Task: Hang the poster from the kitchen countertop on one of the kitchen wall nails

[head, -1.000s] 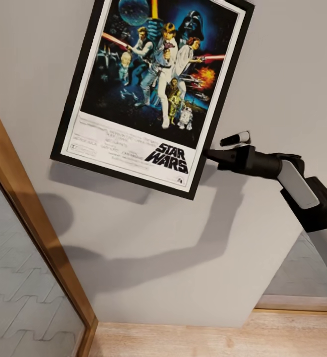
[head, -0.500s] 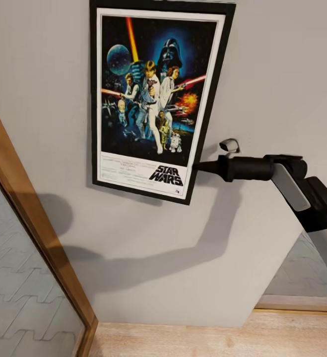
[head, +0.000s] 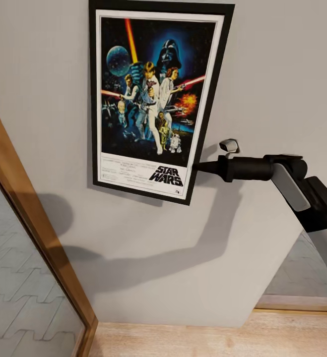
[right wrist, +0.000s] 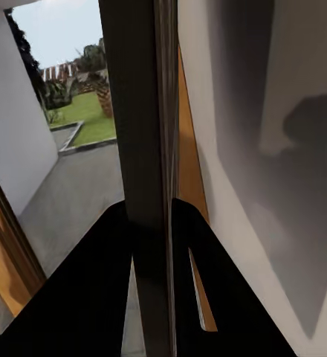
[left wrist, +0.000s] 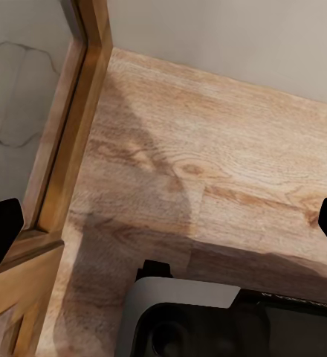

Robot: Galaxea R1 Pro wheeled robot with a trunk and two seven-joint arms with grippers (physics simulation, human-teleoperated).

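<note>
The Star Wars poster (head: 153,99) stands upright just off the pale grey wall (head: 262,74), its black frame and white border in full sight apart from the top edge. My right gripper (head: 199,167) reaches in from the right to the frame's lower right edge. In the right wrist view the black fingers (right wrist: 96,268) sit on both sides of the poster's dark frame edge (right wrist: 143,111), pressed against it. My left gripper (left wrist: 163,227) is open, pointing down at the wooden floor (left wrist: 208,156). The kitchen countertop is out of view.
A wooden door frame (head: 29,218) with a glass pane (head: 19,297) runs diagonally at the left. Wood flooring (head: 208,342) meets the wall's foot. Another glazed opening (head: 302,277) lies at the lower right, behind my right arm.
A second ago the poster was tilted and higher; it has swung upright and dropped lower. My right gripper has levelled out with it. Nothing has moved in the last half second.
</note>
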